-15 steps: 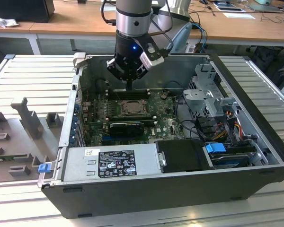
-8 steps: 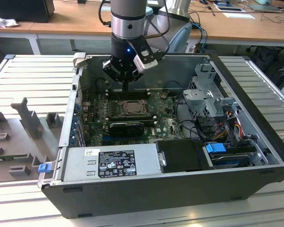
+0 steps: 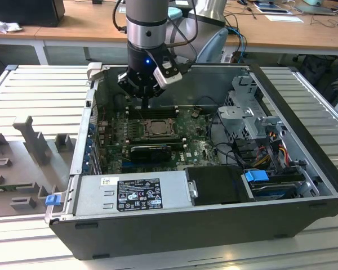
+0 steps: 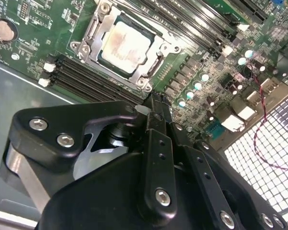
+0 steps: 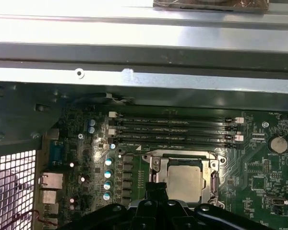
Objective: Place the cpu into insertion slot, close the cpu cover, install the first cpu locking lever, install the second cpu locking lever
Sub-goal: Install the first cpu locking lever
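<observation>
Right now we see the claw [image 3: 147,104] low inside the open PC case [image 3: 174,236], tips pressed together w/ nothing between them. The cpu [image 3: 156,129] is seated in the insertion slot [image 4: 102,56], silver top up, and the cpu cover [image 4: 156,61] looks folded down flat around it. Whether either locking lever is latched, we can't tell. Key relation: in the exterior view the socket lies just beside the claw tips, toward the case's near side and a touch to the exterior view's right, while the tips hang over the socket's far edge, by the memory slots [image 3: 152,111]. In both wrist views the tips [image 4: 156,103] [image 5: 156,188] sit close to a socket corner, apart from the chip itself [image 5: 185,178]. The socket's roughly square, so no real long axis; the mem slots run along two opposite sides of it. Nearby clutter incl. a row of capacitors [image 5: 108,172], a long black card [image 3: 151,151] and the drive cage [image 3: 248,107], well apart. Nothing stands between claw and socket.
</observation>
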